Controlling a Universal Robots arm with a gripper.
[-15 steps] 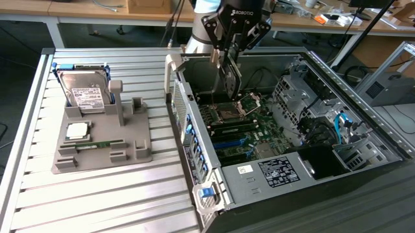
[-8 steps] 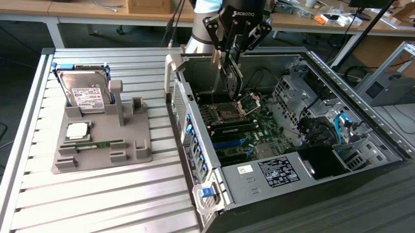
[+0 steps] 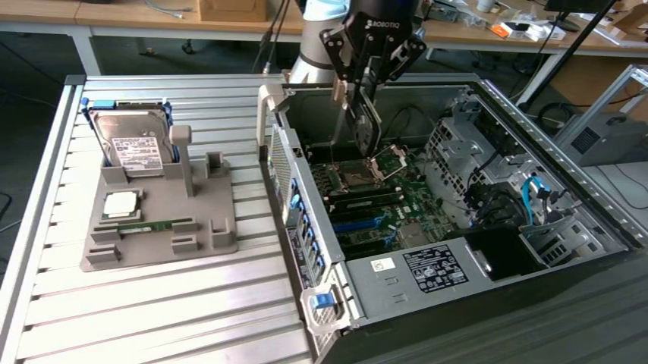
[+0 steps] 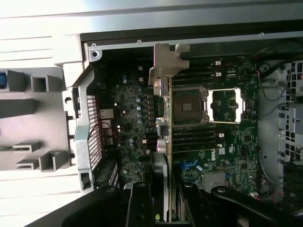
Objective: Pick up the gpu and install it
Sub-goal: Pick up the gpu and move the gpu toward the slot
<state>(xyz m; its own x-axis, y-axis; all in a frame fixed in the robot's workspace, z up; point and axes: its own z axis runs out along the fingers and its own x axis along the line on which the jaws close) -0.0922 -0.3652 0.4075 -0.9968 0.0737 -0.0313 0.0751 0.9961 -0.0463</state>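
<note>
A robot arm's tool [image 3: 363,85] holds the gpu [image 3: 363,129], its fingers drawn narrow on the thin card's upper end. The card hangs upright and edge-on over the motherboard [image 3: 380,208] of an open computer case [image 3: 526,152], close to the processor socket [image 3: 365,173]. At the exterior view's left, a grey fixture [image 3: 162,227] on the slatted counter [image 3: 152,311] carries a hard drive [image 3: 136,148]

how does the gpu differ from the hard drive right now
The gpu hangs edge-on in the gripper over the open computer case; the hard drive stands in the gray holder at the exterior view's left. The gpu is a thin dark card with a metal bracket; the hard drive is a thicker silver block with a white label. Both are roughly upright.
</note>
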